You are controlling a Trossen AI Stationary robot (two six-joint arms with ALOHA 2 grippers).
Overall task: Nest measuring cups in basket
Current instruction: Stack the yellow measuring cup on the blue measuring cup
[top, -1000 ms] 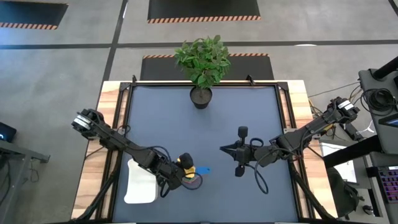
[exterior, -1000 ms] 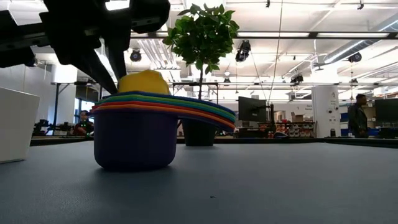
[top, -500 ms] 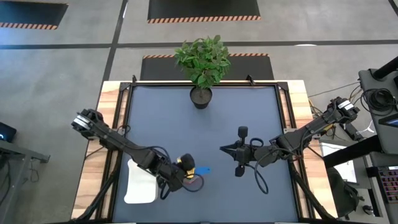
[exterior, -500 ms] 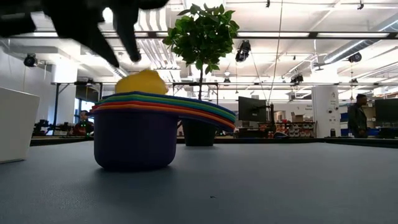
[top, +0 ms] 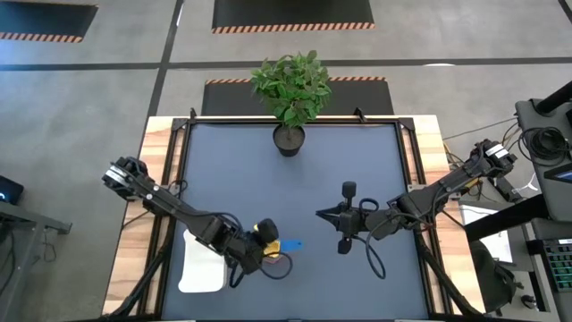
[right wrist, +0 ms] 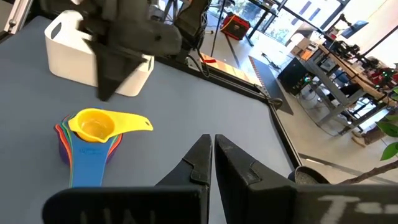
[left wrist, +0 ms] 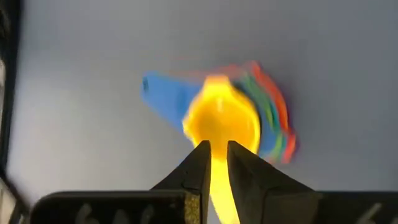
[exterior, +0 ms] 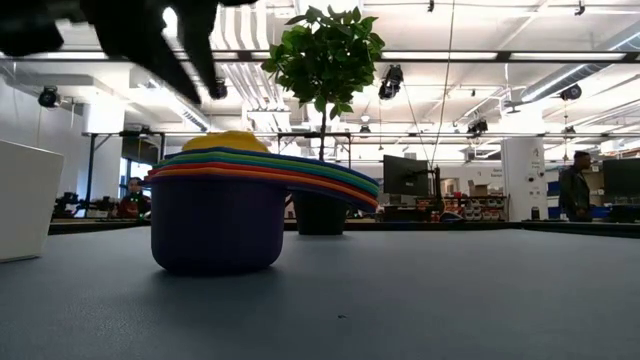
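1. Seven-colour stack of measuring cups (exterior: 215, 215) sits nested on the dark table (top: 357, 179), just beside the basket (top: 201, 264), not in it.
2. Yellow cup (right wrist: 94, 126) is on top, its handle pointing a different way from the fanned handles below.
3. Left gripper (top: 253, 249) hangs just above the stack, fingers (left wrist: 198, 168) narrowly parted and clear of the yellow cup, gripping nothing.
4. Right gripper (top: 325, 215) waits mid-table, well apart from the stack, fingers (right wrist: 200, 163) nearly closed and empty.
5. Potted plant (top: 290, 94) stands at the far edge.
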